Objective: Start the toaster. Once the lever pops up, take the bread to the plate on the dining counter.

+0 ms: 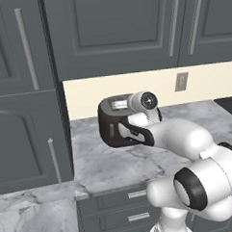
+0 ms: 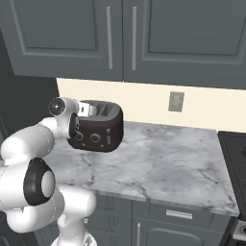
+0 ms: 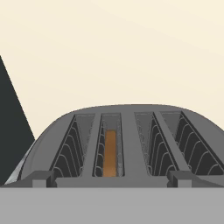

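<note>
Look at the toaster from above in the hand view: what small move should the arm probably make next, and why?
Probably ease down toward the toaster lever and press it. The bread sits low in the second slot from the left in the hand view, and the open gripper hovers above the toaster's top, holding nothing. I cannot make out the lever itself.

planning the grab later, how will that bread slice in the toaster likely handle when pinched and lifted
The bread looks thin and stands upright deep in a slot of the toaster, so it is probably light and stiff. Its narrow edge leaves little to pinch; it may crumble if squeezed hard, and could snag on the slot's wire guides.
</note>
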